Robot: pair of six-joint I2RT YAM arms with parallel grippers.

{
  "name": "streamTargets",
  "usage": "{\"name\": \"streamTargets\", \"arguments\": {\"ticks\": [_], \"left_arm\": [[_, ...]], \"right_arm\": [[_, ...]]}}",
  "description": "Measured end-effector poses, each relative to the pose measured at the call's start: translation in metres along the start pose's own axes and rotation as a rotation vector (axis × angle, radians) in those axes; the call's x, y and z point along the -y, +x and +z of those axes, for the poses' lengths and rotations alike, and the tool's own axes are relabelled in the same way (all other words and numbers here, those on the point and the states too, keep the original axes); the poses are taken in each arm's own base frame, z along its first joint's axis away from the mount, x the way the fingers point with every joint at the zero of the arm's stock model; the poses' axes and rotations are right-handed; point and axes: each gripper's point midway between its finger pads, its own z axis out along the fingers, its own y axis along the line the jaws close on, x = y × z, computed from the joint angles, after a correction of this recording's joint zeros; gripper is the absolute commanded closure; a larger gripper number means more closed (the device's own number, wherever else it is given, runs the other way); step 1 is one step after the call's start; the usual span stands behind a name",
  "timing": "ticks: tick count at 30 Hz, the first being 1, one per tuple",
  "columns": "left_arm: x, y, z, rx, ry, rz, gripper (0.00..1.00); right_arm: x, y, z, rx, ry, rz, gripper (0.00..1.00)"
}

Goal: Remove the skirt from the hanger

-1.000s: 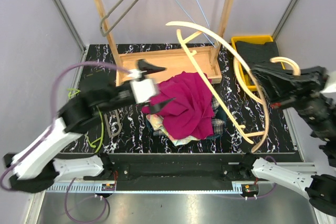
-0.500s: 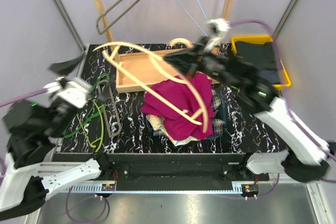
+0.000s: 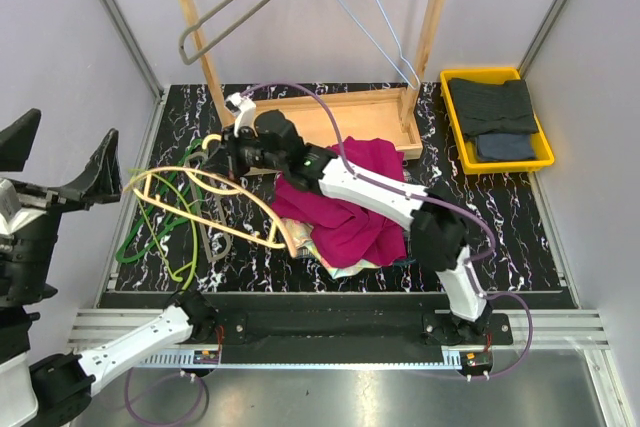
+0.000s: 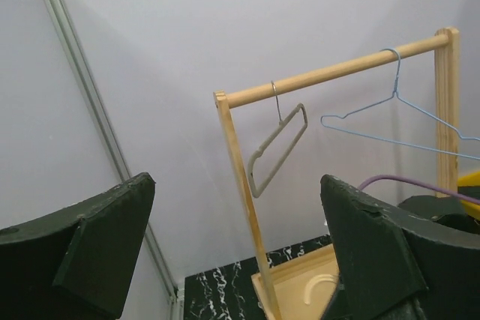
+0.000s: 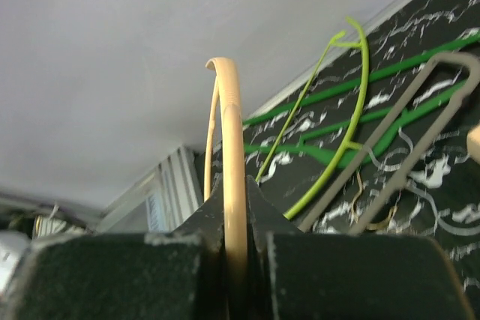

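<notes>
Swinging leftward, the right gripper [image 3: 232,154] is clamping the cream hanger [image 5: 233,140] above green hangers [image 3: 160,230]; the magenta skirt [image 3: 350,202] is lying mid-table, and the left gripper [image 3: 65,147] is gaping wide.

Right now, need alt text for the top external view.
The right gripper, reaching across to the left side of the table, is shut on a bare cream hanger above green hangers lying there. The magenta skirt lies heaped mid-table, off the hanger. The left gripper is raised at the far left, open.
</notes>
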Motion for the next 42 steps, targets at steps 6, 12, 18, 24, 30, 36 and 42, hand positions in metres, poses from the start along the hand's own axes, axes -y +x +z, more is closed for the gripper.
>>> {"name": "streamTargets", "arguments": {"ticks": [6,12,18,24,30,36,42], "left_arm": [[0.007,0.005,0.017,-0.055,-0.023,-0.073,0.01],[0.022,0.022,0.029,-0.128,-0.008,-0.108,0.01],[0.029,0.027,0.034,-0.139,-0.007,-0.133,0.01],[0.032,0.026,0.042,-0.115,-0.022,-0.162,0.01],[0.044,0.037,0.061,-0.141,-0.028,-0.152,0.01],[0.059,0.076,0.083,-0.293,-0.054,-0.038,0.01],[0.06,0.125,0.054,-0.411,-0.07,0.01,0.01]], "right_arm": [[0.026,-0.019,0.05,0.128,0.054,0.032,0.93],[0.047,-0.036,0.088,0.249,0.126,0.073,0.81],[0.065,-0.009,0.112,0.227,0.171,0.127,0.38],[0.072,0.013,0.114,0.165,0.186,0.136,0.0],[0.076,0.033,0.087,0.039,0.254,0.063,0.0],[0.027,-0.048,-0.013,0.043,0.395,-0.084,0.0],[-0.027,-0.13,-0.204,0.225,0.611,-0.118,0.0]]}}
